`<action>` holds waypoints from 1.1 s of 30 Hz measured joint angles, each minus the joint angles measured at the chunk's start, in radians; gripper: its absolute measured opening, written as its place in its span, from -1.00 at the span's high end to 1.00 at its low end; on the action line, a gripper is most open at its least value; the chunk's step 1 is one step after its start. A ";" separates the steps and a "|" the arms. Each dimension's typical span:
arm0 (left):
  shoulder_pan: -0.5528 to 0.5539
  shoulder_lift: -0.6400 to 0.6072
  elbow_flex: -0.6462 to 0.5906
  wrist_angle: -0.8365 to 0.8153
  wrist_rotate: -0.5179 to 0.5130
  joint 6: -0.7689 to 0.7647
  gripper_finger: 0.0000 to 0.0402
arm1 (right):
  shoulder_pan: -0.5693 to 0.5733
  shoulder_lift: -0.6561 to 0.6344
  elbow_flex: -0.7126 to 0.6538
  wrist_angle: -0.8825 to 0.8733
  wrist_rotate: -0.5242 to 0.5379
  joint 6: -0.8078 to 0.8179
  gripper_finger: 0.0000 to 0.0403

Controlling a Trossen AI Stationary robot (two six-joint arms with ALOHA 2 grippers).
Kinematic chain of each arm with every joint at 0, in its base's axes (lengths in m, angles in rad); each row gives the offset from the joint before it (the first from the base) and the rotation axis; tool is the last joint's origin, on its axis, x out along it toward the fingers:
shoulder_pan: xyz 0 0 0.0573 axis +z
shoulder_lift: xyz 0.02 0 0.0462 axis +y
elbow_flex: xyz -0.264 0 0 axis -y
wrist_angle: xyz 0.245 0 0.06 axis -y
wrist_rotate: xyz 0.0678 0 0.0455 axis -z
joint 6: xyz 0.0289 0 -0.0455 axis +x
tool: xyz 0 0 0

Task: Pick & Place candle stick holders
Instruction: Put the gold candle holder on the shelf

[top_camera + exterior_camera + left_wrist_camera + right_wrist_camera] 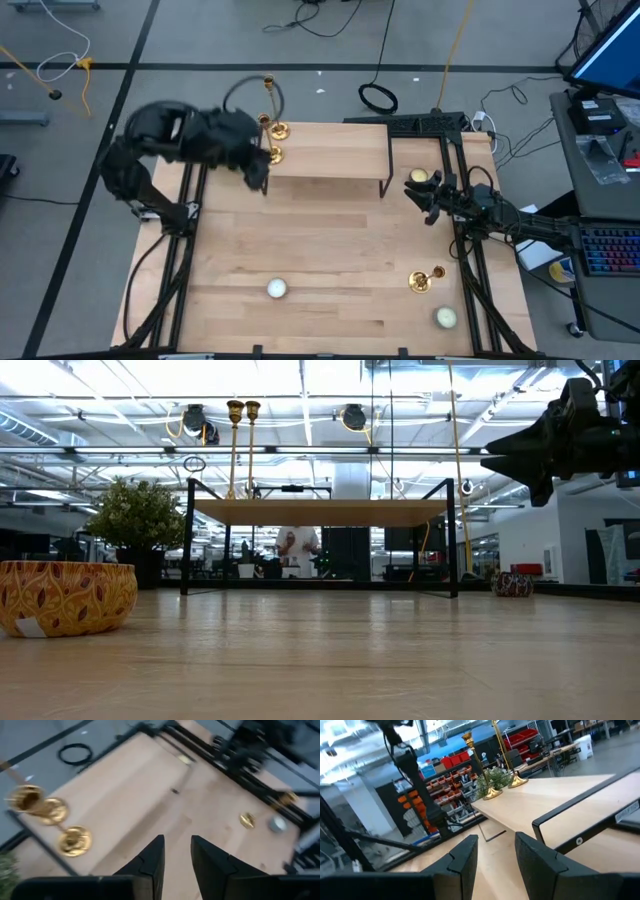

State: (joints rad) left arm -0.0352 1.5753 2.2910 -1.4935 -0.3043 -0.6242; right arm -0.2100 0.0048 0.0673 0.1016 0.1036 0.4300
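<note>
Two candle stick holders [275, 141] stand on the shelf [330, 150], one [424, 279] remains on the table, and we see both grippers empty, slightly parted.

Two matte-black arms, bulky jointed housings.
Left tool [176, 862] & right tool [492, 857]: dark angular fingers w/ stepped edges.

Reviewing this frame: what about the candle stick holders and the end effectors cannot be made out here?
- Third candle stick holder: high view, too small to tell if it stands or lies; absent from the low view.
- Shelf candle stick holders: low view, bases hidden by the shelf edge.
- Left end effector: high view, covered by its own arm; left wrist view is motion-blurred.
- Right end effector: low view, fingers not distinguishable.
</note>
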 joint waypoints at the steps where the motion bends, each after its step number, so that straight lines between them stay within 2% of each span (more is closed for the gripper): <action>1: -0.032 0.006 0.000 0.009 -0.008 -0.003 0.54 | 0.000 0.000 0.000 0.000 0.000 0.024 0.38; 10: -0.262 0.031 -0.025 0.100 -0.131 -0.002 0.54 | 0.000 0.000 0.000 0.000 0.000 0.236 0.38; 18: -0.335 0.080 -0.023 0.096 -0.153 -0.039 0.54 | 0.000 0.000 0.000 0.009 0.000 0.239 0.38; 22: -0.358 0.100 -0.025 0.090 -0.205 -0.055 0.54 | 0.000 0.000 0.000 0.057 -0.005 0.239 0.38; 26: -0.377 0.116 -0.023 0.084 -0.264 -0.079 0.54 | 0.000 0.000 0.000 0.145 -0.090 0.224 0.38; 30: -0.407 0.112 -0.034 0.095 -0.298 -0.101 0.54 | 0.000 0.000 0.000 0.232 -0.240 0.183 0.38; 33: -0.425 0.105 -0.089 0.125 -0.340 -0.127 0.54 | 0.001 0.000 0.000 0.284 -0.337 0.135 0.38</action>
State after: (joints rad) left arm -0.4600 1.6804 2.2016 -1.3684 -0.6438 -0.7512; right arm -0.2093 0.0051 0.0673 0.3860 -0.2335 0.5645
